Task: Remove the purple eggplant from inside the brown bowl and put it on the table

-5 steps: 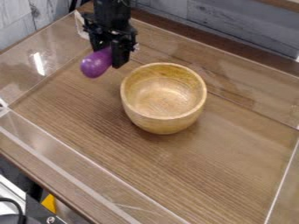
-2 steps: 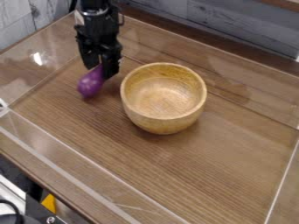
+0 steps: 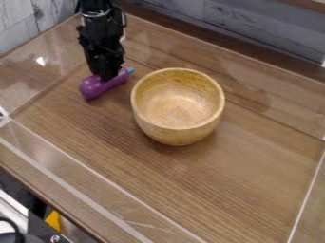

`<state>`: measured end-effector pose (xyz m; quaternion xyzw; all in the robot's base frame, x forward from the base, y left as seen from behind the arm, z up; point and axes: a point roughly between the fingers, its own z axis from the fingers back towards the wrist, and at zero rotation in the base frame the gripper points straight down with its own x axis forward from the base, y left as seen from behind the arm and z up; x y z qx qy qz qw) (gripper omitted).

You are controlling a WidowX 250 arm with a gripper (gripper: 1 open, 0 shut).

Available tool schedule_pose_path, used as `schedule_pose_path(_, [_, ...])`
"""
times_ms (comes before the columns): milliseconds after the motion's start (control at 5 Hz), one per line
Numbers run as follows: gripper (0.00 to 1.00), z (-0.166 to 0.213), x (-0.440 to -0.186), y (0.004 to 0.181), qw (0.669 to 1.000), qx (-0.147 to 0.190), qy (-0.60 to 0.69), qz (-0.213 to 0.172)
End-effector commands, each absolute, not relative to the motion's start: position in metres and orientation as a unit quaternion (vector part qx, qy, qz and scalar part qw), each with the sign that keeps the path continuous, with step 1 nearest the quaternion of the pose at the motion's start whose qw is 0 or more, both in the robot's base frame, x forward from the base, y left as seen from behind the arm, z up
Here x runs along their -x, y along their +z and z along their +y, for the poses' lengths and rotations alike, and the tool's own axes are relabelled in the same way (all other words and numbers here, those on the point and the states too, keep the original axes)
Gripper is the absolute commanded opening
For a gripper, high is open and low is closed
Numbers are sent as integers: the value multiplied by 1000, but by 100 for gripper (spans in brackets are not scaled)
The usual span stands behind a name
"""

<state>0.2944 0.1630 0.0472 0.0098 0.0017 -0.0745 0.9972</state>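
Observation:
The purple eggplant lies on the table just left of the brown bowl, outside it. My black gripper points straight down onto the eggplant's middle. Its fingers still straddle the eggplant, which rests nearly flat on the wood. The fingertips hide part of the eggplant's top. The bowl stands upright, and its tan inside shows nothing in it.
Low clear plastic walls run along the table's left and front edges. A grey plank wall stands behind the table. Bare wood lies in front of and to the right of the bowl.
The gripper has come down and to the left with the eggplant. The eggplant went from hanging tilted above the table to lying almost flat on it.

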Motion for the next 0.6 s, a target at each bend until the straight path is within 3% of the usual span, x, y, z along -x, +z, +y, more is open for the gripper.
schedule_pose_path(0, [0, 171, -302, 64, 998, -26, -64, -14])
schedule_pose_path(400, [0, 170, -317, 62, 999, -30, -37, -14])
